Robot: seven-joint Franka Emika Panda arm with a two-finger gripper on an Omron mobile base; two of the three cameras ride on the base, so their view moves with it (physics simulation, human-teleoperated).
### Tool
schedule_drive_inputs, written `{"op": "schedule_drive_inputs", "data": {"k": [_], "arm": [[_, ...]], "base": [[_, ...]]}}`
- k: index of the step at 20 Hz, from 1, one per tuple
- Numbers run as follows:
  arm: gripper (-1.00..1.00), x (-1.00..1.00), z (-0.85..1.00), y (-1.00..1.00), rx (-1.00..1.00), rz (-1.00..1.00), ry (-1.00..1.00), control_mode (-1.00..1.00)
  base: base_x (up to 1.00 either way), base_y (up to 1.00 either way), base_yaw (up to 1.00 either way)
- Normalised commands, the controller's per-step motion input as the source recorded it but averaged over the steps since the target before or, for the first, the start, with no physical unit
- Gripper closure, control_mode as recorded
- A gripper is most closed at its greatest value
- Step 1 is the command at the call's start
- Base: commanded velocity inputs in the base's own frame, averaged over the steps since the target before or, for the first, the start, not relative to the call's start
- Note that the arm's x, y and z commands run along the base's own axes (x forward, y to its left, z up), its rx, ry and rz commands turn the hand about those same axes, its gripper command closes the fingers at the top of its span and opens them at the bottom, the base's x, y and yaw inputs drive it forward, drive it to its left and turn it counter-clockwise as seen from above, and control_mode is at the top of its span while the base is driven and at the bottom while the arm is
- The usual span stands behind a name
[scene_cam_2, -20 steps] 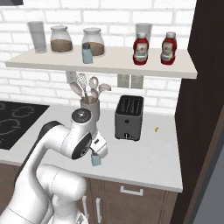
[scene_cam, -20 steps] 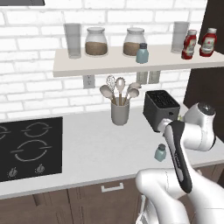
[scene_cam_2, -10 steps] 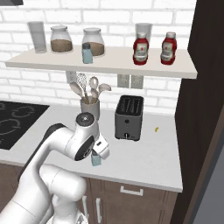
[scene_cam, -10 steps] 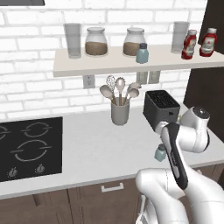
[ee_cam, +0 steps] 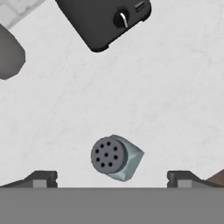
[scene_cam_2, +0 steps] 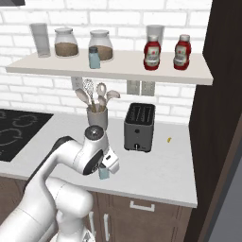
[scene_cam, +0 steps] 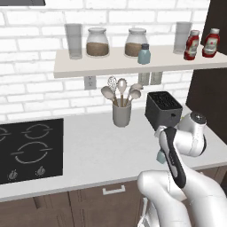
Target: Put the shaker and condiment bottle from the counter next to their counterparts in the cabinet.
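The fingers (ee_cam: 42,178) stood spread wide and empty above the shaker (ee_cam: 114,157), upright on the counter (ee_cam: 175,96) near the toaster (ee_cam: 105,19), so the reach-to-grasp step seemingly called for descending, then closing around it below the cap.

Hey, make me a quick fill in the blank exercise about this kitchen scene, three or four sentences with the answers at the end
1. The shaker on the counter stands directly under the open ____.
2. The shelf holds ____ red bottles.
3. The black ____ sits on the counter right of the utensil holder.
4. The shaker on the shelf stands in front of a brown-filled ____.

Missing words: end effector; two; toaster; jar
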Motion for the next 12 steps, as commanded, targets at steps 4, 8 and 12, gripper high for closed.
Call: {"op": "schedule_drive_inputs", "data": {"k": [4, 8, 12], "arm": [[-1.00, 0.11, -0.26, 0.00, 0.00, 0.00, 0.00, -1.00], [-1.00, 0.07, -0.25, 0.00, 0.00, 0.00, 0.00, -1.00], [-1.00, 0.02, -0.22, 0.00, 0.00, 0.00, 0.00, -1.00]], "base": [[0.00, 0.00, 0.00], [0.00, 0.00, 0.00], [0.00, 0.00, 0.00]]}}
